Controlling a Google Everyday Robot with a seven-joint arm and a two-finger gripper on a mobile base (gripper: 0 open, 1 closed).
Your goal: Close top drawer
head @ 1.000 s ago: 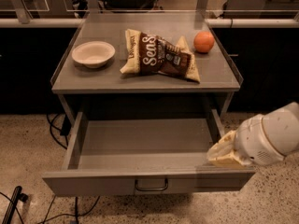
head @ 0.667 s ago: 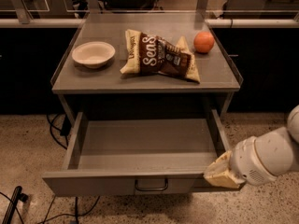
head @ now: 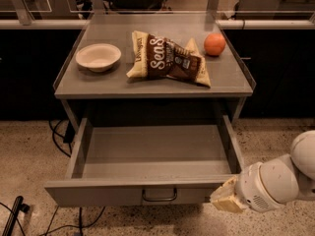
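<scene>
The top drawer [head: 155, 154] is a wide shallow grey metal drawer, pulled far out of the cabinet and empty inside. Its front panel [head: 98, 194] faces me with a small bar handle [head: 159, 196] at mid-front. My gripper [head: 225, 196] is at the lower right, on the end of a white rounded arm [head: 275, 181]. Its cream-coloured tip sits against the right end of the drawer's front panel, just below the front edge. The lower drawers are out of view.
On the cabinet top [head: 236, 82] stand a white bowl [head: 98, 56] at the left, a brown and yellow chip bag [head: 170, 59] in the middle and an orange [head: 214, 44] at the back right. Black cables [head: 59, 136] lie on the speckled floor at the left.
My gripper and arm have moved down and toward the front, from beside the drawer's right wall to the right end of the front panel. The drawer has stayed open.
</scene>
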